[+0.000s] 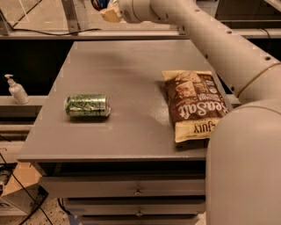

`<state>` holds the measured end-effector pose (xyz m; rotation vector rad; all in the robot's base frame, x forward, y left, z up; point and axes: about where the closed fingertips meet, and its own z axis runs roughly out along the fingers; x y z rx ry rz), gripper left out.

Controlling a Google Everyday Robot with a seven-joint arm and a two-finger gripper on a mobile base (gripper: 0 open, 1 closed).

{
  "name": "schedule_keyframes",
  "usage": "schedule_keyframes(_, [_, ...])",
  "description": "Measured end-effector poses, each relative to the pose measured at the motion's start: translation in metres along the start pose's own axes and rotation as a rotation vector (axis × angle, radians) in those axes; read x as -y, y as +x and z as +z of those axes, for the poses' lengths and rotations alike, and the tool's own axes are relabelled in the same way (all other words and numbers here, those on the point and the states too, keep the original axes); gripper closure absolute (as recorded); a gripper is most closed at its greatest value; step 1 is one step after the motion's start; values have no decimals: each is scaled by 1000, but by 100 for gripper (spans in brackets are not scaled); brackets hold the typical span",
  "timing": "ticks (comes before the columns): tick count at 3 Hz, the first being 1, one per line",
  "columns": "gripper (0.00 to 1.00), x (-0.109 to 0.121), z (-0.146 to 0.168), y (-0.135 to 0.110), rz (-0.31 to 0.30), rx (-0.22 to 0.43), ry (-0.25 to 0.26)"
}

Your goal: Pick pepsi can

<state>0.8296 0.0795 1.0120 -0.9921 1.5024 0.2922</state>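
The end effector (106, 10) grips the pepsi can (99, 4) above the far edge of the gray worktop (131, 83). A green can (87, 106) lies near the left edge, a snack bag (196, 103) near the right.

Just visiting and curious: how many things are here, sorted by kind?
Cans: 2, green can on the table, pepsi can held in the gripper at top, above the far edge.
Bags: 1, the snack bag on the table.
Bottles: 1, the pump bottle left of it.
Total: 4
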Motion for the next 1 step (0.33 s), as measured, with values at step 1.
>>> schedule_keyframes(1, [100, 3, -1, -8, -58, 12, 2])
